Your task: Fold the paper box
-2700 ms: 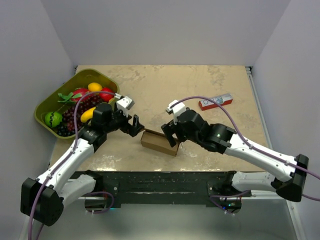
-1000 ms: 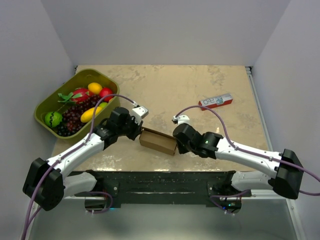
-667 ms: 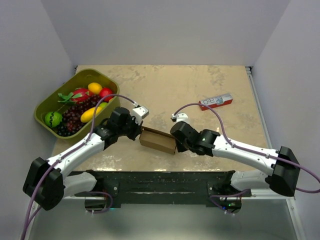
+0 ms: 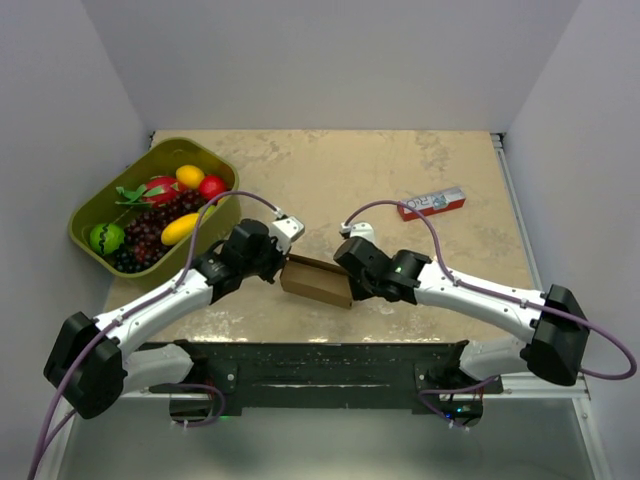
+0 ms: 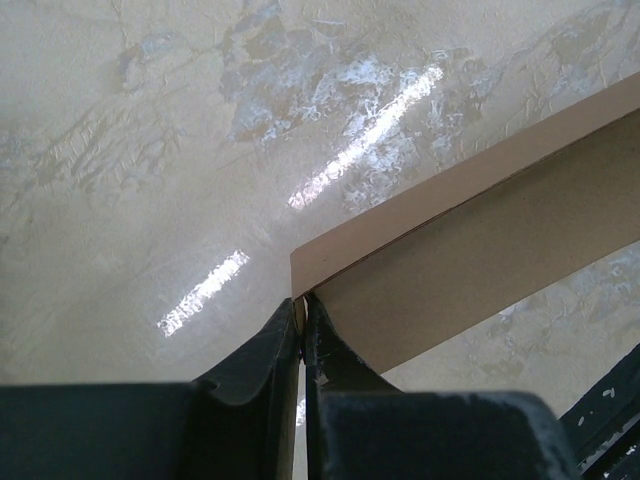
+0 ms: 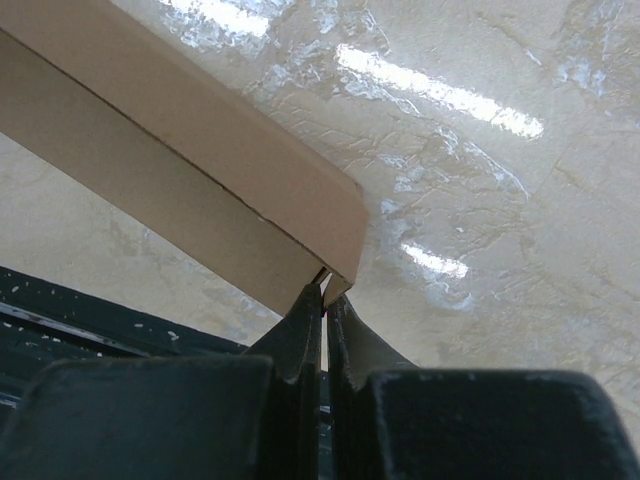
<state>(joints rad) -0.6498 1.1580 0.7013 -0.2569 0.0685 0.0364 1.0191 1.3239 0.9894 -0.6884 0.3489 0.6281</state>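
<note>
The paper box (image 4: 316, 282) is a small flat brown cardboard box lying near the table's front edge, between both arms. My left gripper (image 4: 279, 263) is at its left end. The left wrist view shows the black fingers (image 5: 262, 362) pressed together on a thin cardboard edge at the corner of the box (image 5: 480, 240). My right gripper (image 4: 350, 286) is at the right end. In the right wrist view the gripper (image 6: 325, 291) is shut on a small end flap under the corner of the box (image 6: 200, 190). The box rests on the tabletop.
A green tray (image 4: 84, 202) of toy fruit sits at the back left. A narrow red-and-white carton (image 4: 431, 203) lies at the back right. The black front rail (image 4: 320, 360) runs just below the box. Grey walls close off three sides.
Both grippers, open and apart from the box earlier, have come in to its two ends and shut on them. The box has barely moved.
</note>
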